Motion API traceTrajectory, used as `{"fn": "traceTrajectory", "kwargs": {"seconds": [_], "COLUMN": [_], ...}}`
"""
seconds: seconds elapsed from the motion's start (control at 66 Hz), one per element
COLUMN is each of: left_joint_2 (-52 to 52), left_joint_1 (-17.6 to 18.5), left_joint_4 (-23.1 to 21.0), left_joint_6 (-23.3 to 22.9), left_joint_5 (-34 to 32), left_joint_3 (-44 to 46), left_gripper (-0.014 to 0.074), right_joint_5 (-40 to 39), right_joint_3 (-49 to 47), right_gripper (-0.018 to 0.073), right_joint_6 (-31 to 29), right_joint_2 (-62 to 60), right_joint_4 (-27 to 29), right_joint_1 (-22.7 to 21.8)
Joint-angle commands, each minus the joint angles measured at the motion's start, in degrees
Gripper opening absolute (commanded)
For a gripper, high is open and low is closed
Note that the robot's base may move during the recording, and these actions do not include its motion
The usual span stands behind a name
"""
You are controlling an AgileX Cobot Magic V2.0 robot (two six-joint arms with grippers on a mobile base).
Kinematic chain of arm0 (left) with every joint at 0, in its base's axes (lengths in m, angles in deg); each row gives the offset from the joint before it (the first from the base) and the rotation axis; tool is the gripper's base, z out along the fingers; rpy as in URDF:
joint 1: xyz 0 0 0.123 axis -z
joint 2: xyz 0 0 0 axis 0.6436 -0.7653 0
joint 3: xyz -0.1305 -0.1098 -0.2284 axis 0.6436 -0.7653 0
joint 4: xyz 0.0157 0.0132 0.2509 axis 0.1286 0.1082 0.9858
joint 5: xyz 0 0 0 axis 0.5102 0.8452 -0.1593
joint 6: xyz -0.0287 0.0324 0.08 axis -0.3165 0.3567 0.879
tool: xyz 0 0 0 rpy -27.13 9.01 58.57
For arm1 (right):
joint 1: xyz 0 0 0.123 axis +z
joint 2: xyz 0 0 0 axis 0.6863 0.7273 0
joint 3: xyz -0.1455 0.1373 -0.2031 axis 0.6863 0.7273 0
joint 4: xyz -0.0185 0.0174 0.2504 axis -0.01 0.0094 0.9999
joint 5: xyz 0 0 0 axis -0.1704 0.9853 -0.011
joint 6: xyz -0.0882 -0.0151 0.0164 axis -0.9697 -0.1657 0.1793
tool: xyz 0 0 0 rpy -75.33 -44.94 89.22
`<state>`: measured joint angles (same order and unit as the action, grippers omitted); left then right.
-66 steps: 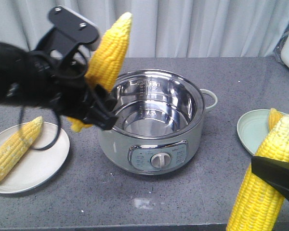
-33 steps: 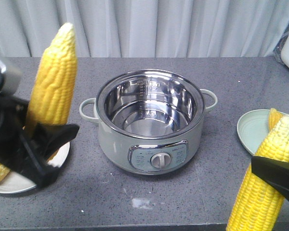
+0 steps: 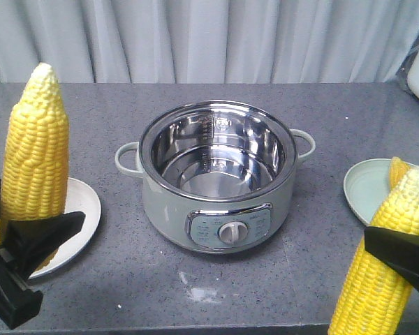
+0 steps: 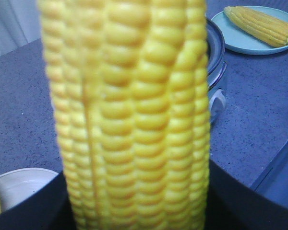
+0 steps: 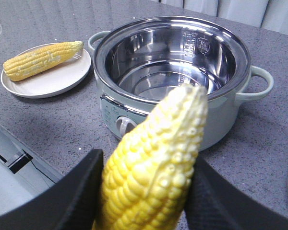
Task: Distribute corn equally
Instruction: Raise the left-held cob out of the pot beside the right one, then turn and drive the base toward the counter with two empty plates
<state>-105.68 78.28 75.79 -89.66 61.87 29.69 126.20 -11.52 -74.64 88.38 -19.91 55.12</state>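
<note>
Now, left gripper clamped on upright left cob, bumpy yellow rows, right gripper clenching right cob, pale tapered tip, round steel pot between, third cob on white plate, fourth cob on green plate, pleated curtain beyond.

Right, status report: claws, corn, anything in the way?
Left claw shut on upright cob by white plate. Right claw shut on second cob. Third cob on white plate, fourth cob on green plate. Empty cooker pot between.
</note>
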Motion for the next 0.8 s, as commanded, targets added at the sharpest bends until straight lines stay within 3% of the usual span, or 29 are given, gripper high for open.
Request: {"fn": "traceTrajectory", "kwargs": {"seconds": [0.0, 0.788], "left_joint_2": [0.35, 0.35], "left_joint_1": [0.07, 0.07], "left_joint_4": [-0.36, -0.36], "left_joint_6": [-0.67, -0.67], "left_joint_5": [-4.61, -4.61], "left_joint_3": [1.55, 1.55], "left_gripper": [0.0368, 0.0368], "right_joint_5": [-3.33, -3.33], "right_joint_3": [-1.52, -1.52], "right_gripper": [0.0233, 0.0233], "right_joint_6": [-0.39, -0.39], "right_joint_2": [0.09, 0.09], "right_joint_4": [1.79, 1.79], "right_joint_1": [-0.15, -0.15]}}
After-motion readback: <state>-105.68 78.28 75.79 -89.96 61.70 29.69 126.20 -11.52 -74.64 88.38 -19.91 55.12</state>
